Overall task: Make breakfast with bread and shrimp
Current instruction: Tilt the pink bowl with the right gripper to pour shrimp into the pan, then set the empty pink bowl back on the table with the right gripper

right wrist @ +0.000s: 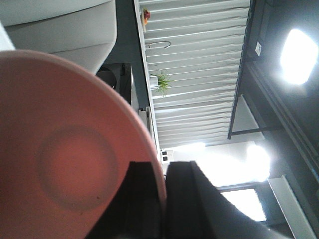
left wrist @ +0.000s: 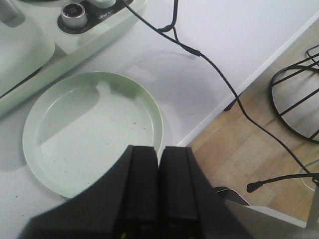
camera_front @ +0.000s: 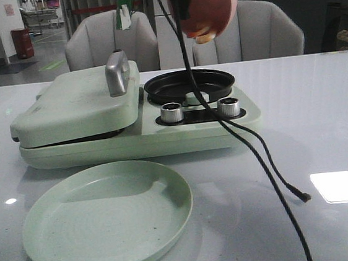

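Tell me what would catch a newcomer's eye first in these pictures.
Most striking is the pink bowl, tipped steeply in the air above the small black pan of the pale green breakfast maker, with the shrimp at its lower lip. The right gripper pinches the bowl's rim. Nearer the camera, a pale green plate lies bare on the white table.

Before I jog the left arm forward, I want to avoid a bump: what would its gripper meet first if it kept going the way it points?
Most likely the green plate: the closed left gripper points down over its near rim. Depth is unclear, so the table beside the plate is possible instead.
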Controlling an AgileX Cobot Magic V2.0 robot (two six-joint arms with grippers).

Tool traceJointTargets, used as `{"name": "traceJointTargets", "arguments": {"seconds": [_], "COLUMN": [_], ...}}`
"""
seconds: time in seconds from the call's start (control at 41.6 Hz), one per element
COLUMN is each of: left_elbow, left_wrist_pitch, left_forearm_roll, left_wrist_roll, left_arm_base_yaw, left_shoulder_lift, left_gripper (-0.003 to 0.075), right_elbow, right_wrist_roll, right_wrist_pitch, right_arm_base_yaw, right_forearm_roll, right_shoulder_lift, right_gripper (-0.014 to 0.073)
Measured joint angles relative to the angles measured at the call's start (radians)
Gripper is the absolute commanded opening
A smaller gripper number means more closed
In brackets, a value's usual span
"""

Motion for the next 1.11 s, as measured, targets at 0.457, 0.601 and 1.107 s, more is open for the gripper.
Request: {"name": "traceJointTargets", "arguments": {"seconds": [0.457,0.601,1.107], "left_elbow": [0.000,0.000,0.000], "left_wrist_pitch": [0.000,0.000,0.000], "left_forearm_roll": [0.000,0.000,0.000], "left_wrist_roll": [0.000,0.000,0.000], "left_arm_base_yaw": [0.000,0.000,0.000], "left_shoulder_lift": [0.000,0.000,0.000], "left_gripper": [0.0102,0.0102,0.0102], "right_elbow": [-0.122,-0.124,0.004], "right_wrist_roll": [-0.002,-0.002,-0.114], "right_wrist_pitch": [0.004,0.008,0.024], "right_arm_base_yaw": [0.000,0.000,-0.198], "right_forearm_roll": [-0.007,0.032,0.987], "right_shoulder_lift": [-0.023,-0.023,-0.309], "right_gripper": [0.0031,0.0031,0.0031]}}
